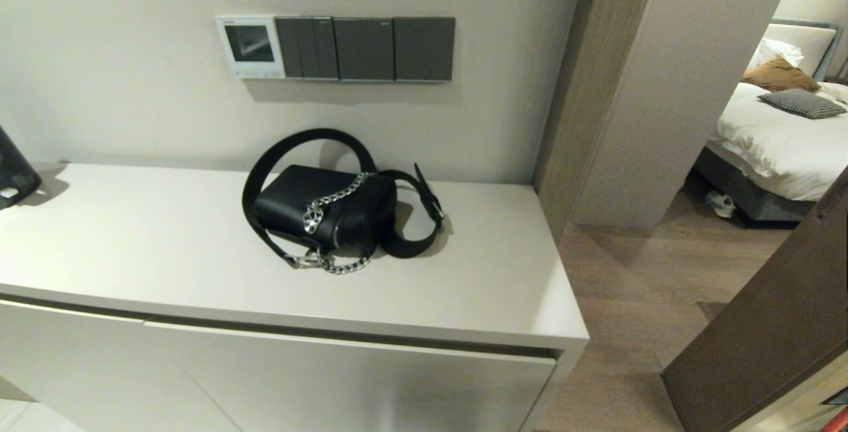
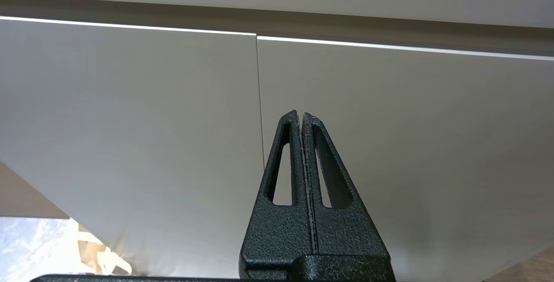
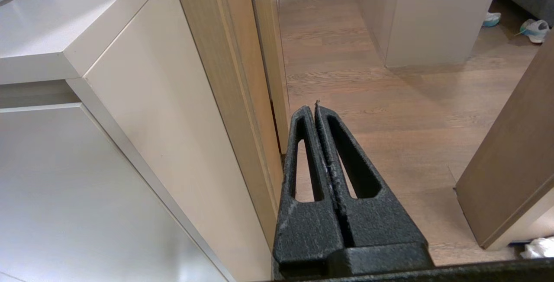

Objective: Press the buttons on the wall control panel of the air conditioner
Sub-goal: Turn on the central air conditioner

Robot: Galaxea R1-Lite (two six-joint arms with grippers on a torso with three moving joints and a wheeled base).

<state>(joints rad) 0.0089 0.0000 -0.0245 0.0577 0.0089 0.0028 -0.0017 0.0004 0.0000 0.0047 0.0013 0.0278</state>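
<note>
Both arms hang low: left gripper [image 2: 301, 115] faces the cabinet [image 2: 389, 143], right gripper [image 3: 316, 108] over the floor [image 3: 368, 78], jaws pressed together, empty. Panel [image 1: 250, 48] dark, untouched.

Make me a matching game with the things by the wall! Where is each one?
Things:
1. wall control panel
2. black bag
3. dark grey switch plates
4. bed

Places:
A. on the cabinet top
B. in the room through the doorway
C. on the wall, leftmost in the row
D. on the wall, right of the white plate

Pairs: 1-C, 2-A, 3-D, 4-B
</note>
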